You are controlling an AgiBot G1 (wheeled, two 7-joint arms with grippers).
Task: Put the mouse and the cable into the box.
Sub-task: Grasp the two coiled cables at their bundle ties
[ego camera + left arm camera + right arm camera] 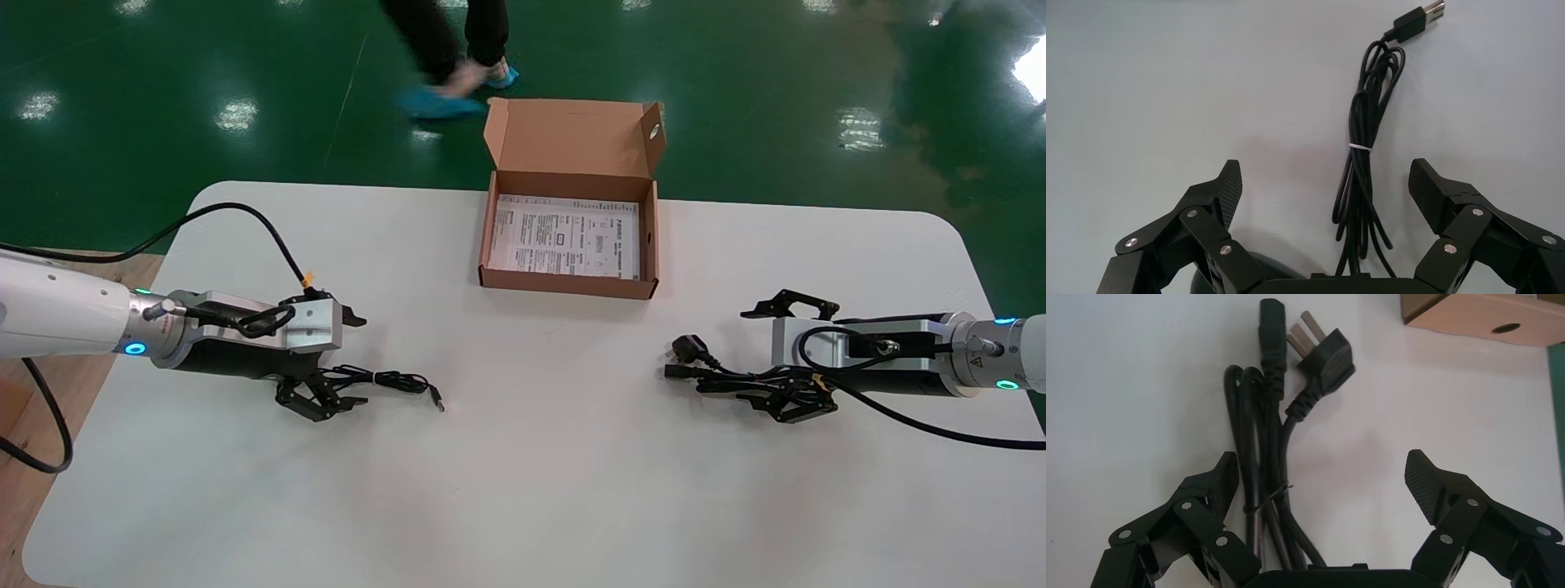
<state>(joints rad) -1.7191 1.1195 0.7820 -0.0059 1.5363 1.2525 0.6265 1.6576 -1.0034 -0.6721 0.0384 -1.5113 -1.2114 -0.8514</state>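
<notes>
At the far middle of the white desk [531, 490], an open cardboard box [651, 245] sits with its lid standing up and a printed sheet [568, 238] lying flat inside. On the robot's left side, the left claw [1324, 165] hangs low over the desk with its fingers spread wide, either side of the thin tied mouse cable [1358, 177], whose USB plug [1420, 17] points away from the claw. The mouse [1275, 267] shows only as a dark rounded shape tucked beneath the claw's base. On the right side, well apart from it, the right claw [1321, 454] is likewise spread open around the thick bundled power cable [1269, 435], which lies close to one finger, its wall plug [1329, 355] pointing towards the desk's middle. Both bundles rest on the desk outside the box.
</notes>
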